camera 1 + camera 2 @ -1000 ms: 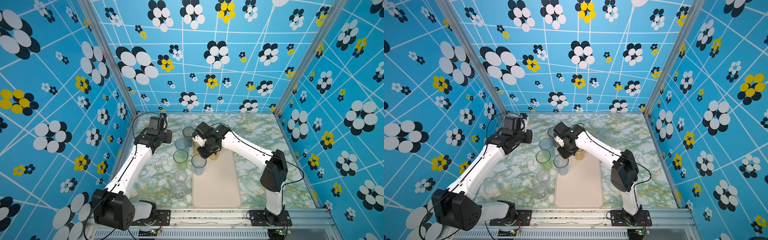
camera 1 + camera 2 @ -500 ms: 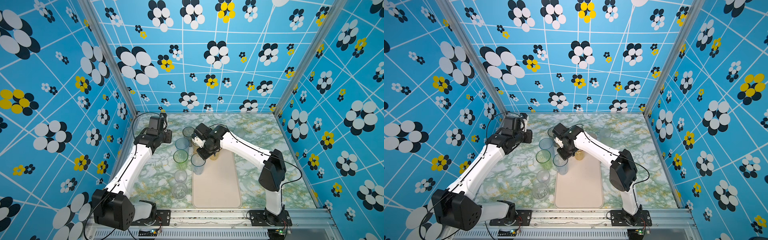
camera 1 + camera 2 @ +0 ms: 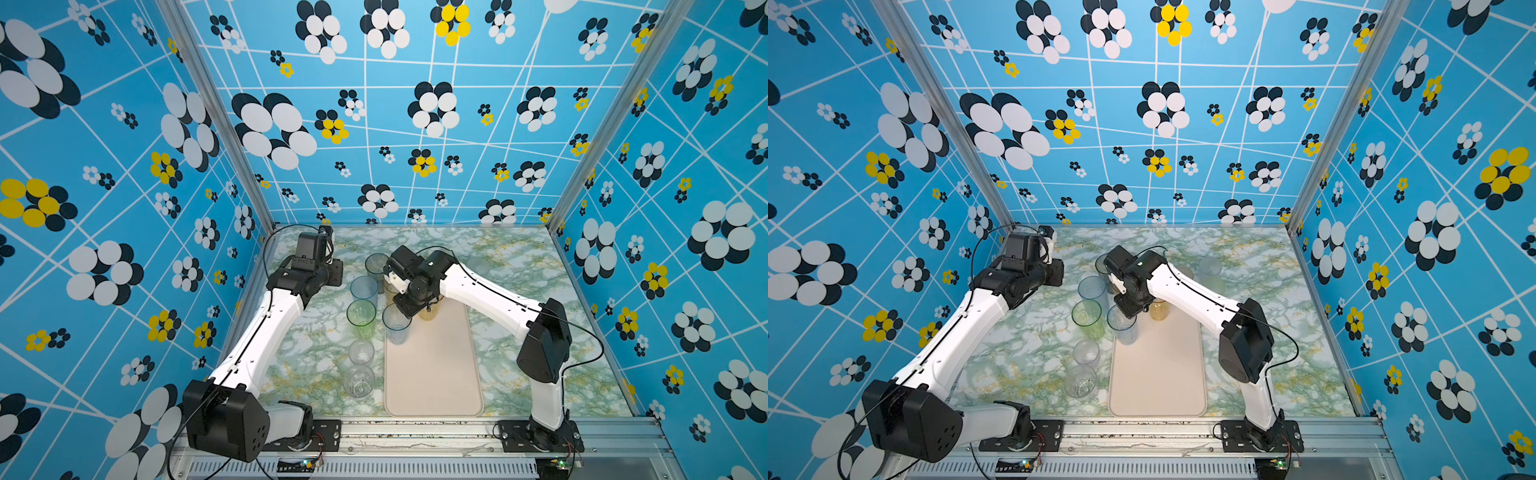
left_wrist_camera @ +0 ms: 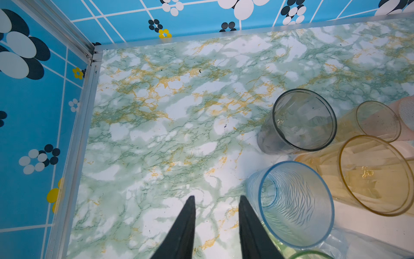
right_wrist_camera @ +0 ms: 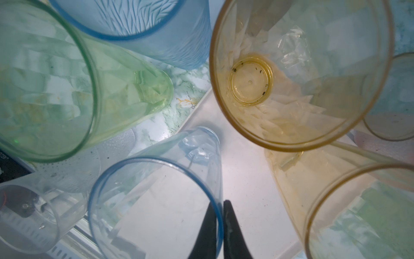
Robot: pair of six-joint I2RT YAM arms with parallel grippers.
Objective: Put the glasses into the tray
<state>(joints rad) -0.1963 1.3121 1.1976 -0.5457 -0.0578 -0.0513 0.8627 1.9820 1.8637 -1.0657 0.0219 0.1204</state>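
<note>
Clamped at its rim by the right hand point(image 5: 220, 204), the pale blue clear tumbler point(image 5: 161, 179) could be swung off-balance and knocked against the amber translucent tumbler point(image 5: 291, 101) just beside.

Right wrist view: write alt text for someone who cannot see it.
The right gripper pinches the rim of a clear blue glass, one finger inside and one outside, over a pale tray. Around it crowd amber glasses, a green glass and a ribbed blue glass.
</note>
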